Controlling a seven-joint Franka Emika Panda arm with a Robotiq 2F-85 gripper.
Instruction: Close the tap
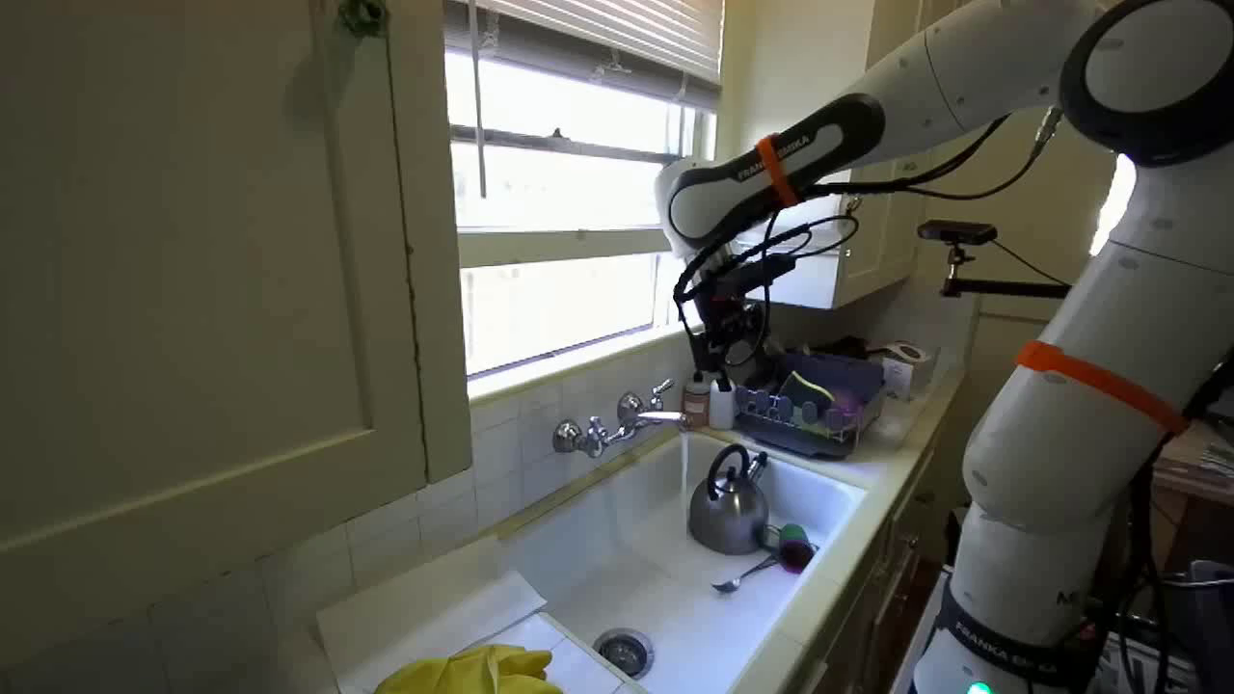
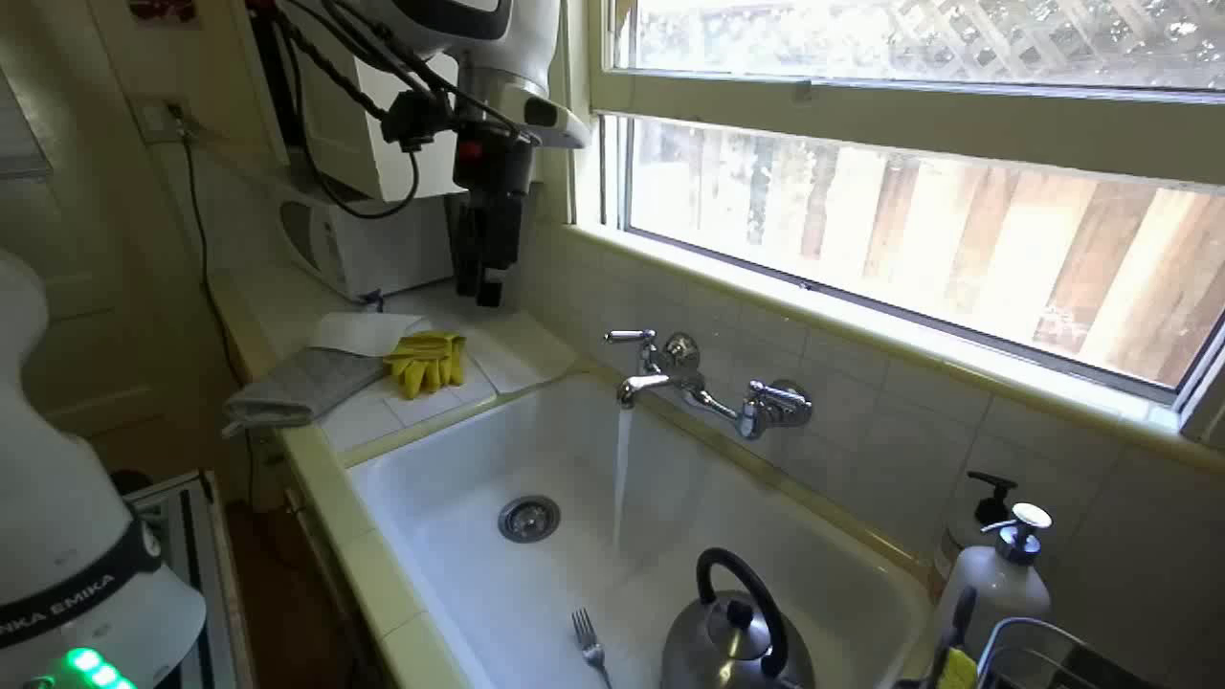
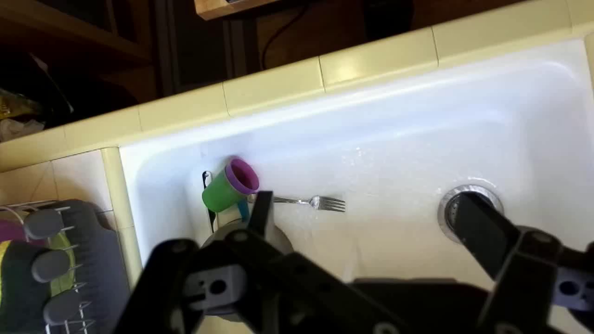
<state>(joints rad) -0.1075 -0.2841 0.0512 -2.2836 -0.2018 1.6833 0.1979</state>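
Note:
The chrome tap (image 1: 657, 417) is mounted on the tiled wall above the sink, and it also shows in an exterior view (image 2: 703, 397). Its short spout points over the sink, with a small lever knob on each side. A thin stream of water (image 2: 622, 469) runs from the spout into the sink. My gripper (image 1: 718, 371) points down, higher than the tap and apart from it; it also shows in an exterior view (image 2: 480, 287). In the wrist view its fingers (image 3: 366, 206) are wide apart with nothing between them. The tap is out of sight in the wrist view.
A steel kettle (image 2: 737, 646), a fork (image 3: 325, 203) and stacked cups (image 3: 222, 192) lie in the white sink (image 3: 394, 153). A dish rack (image 1: 800, 410) and soap bottles (image 2: 995, 584) stand at one end. Yellow gloves (image 2: 426, 364) lie at the other. The window sill (image 2: 890, 344) runs above.

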